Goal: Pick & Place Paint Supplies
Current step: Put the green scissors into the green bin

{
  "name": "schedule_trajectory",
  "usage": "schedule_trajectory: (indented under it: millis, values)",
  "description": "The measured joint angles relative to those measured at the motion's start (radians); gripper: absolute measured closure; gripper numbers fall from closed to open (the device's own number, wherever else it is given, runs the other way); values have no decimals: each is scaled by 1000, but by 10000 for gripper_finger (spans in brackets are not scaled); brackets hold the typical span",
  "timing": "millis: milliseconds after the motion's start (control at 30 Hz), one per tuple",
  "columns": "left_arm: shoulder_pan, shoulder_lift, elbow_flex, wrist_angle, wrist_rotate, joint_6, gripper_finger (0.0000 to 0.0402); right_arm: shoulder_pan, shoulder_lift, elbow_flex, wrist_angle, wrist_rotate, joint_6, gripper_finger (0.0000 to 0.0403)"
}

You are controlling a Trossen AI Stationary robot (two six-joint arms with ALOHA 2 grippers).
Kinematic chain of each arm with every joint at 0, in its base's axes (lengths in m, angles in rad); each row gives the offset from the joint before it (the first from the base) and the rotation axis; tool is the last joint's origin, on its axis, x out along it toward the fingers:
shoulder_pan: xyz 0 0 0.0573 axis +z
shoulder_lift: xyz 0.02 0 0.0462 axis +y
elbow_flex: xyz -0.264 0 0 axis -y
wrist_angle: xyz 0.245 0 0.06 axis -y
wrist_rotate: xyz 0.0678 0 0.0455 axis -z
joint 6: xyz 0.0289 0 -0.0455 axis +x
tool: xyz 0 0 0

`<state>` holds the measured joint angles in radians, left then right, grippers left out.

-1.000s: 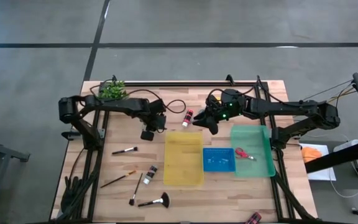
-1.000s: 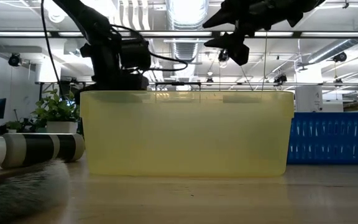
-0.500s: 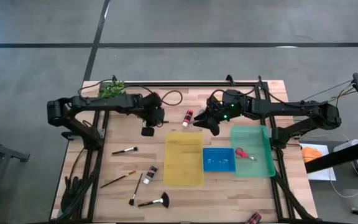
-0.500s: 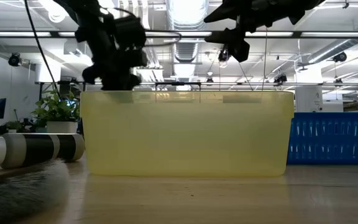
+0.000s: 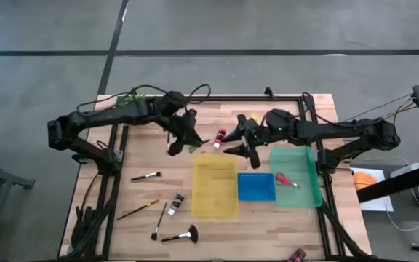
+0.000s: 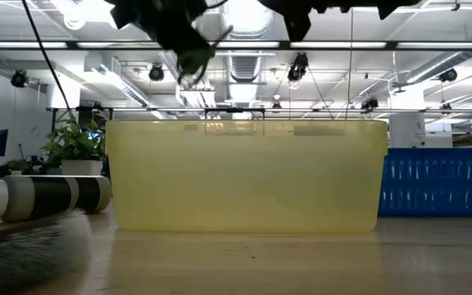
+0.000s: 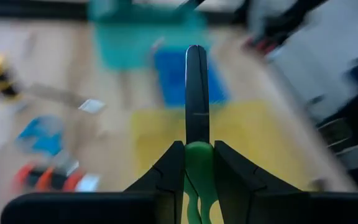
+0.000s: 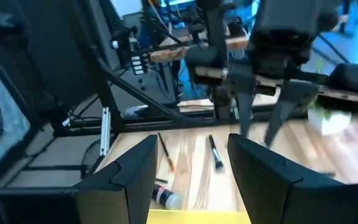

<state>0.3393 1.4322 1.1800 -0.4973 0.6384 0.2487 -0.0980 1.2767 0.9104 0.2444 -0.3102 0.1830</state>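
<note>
The wooden table stands on a grey floor, with a yellow tray, a blue tray and a green tray in a row on its right half.

**Left gripper**: pressed onto the green handle of a pair of scissors, with the dark blade pointing forward past the fingers. In the high view it hangs above the far-left corner of the yellow tray.

**Change:** a second ago this gripper sat lower, level with the yellow tray's far rim in the low view. It has since risen near the top of that view and shifted slightly far and right. Judgement: the scissors are picked and in transit, so the carry phase has begun.

**Right gripper**: fingers spread, empty, hovering between the yellow and green trays at their far edge and pointing toward the left arm. It has risen slightly. Judgement: it may be set to receive the scissors, though a direct drop in a tray is equally possible.

**Other supplies:**
- Red scissors lie in the green tray.
- A red bottle lies between the two grippers.
- Thin brushes, a fan brush and a black bottle lie on the near-left table, not yet placed.
</note>
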Motion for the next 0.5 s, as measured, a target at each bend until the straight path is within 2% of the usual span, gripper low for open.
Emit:
schedule_trajectory:
  millis: [100,200,367,500]
  values:
    - [0,0,24,54,154,-77,334,17,0,0,10,5,-57,209]
    - [-5,0,32,136,259,-170,334,32,0,0,22,29,-80,209]
    - [-27,0,26,273,341,-298,334,40,0,0,85,78,-86,209]
    - [-51,5,26,304,350,-335,334,40,0,0,130,78,-86,209]
